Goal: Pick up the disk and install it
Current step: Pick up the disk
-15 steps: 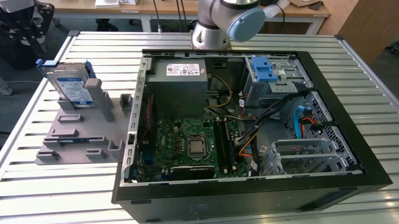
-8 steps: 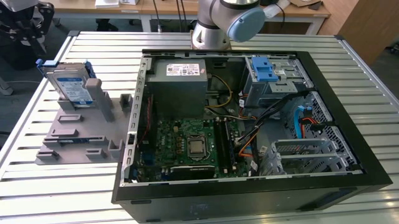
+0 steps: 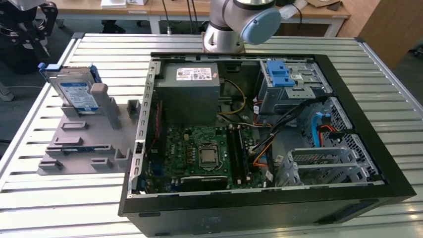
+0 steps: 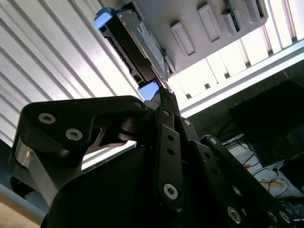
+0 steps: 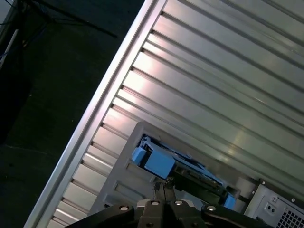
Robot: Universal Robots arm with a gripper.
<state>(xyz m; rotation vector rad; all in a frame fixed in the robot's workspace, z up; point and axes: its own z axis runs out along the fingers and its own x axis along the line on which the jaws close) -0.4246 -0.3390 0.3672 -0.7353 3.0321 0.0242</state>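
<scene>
Exterior view: the disk (image 3: 74, 91) stands on edge at the far end of a grey holder (image 3: 86, 144), leaning a little, its labelled face toward the camera and its long axis tilted upward. Just to the exterior view's right lies an open computer case (image 3: 264, 124), both on the slatted metal table (image 3: 59, 198) with wooden desks (image 3: 178, 7) behind. In both wrist views the jaws are closed together on nothing, their tips near the disk's thin edge.

White-and-blue label (image 3: 76, 96) on the disk (image 3: 61, 79), white sticker (image 3: 193, 74) on the power supply (image 3: 191, 94), print on neither legible
</scene>
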